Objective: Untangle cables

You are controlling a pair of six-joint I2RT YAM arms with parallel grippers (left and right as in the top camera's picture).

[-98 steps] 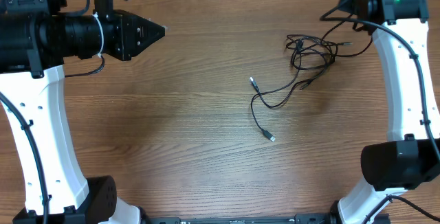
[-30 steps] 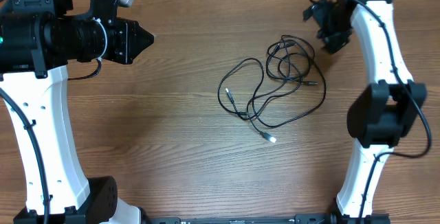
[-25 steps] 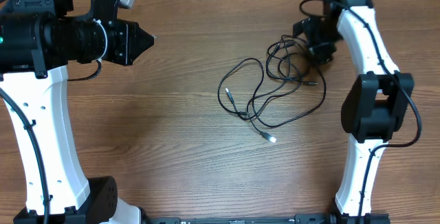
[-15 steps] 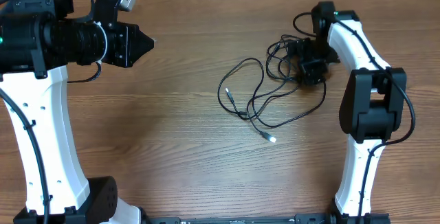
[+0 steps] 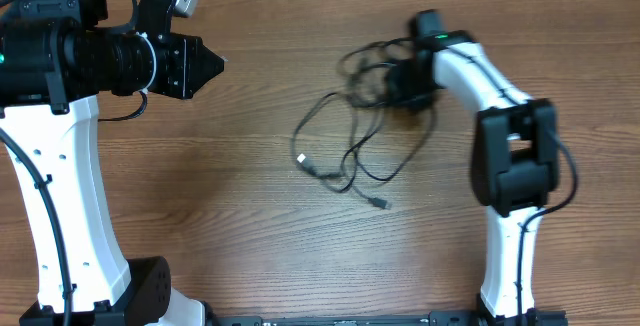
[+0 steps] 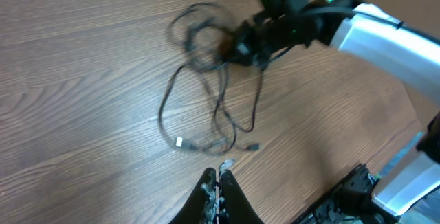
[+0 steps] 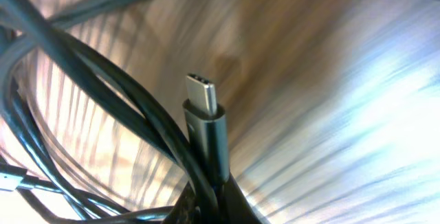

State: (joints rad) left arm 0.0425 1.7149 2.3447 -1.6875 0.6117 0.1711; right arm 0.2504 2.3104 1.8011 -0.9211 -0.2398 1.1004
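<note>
At the far side of the table, right of centre, I have the right gripper down in the knotted part of the cables. Its fingers are pinched tight around one strand just below a plug end. Loose loops trail from there toward the table's middle. The left gripper hangs well apart, closed on nothing. My worry is that nothing anchors those loops, so any pull may drag the whole bundle and cinch the knot. The thin cord could also slip out.
</note>
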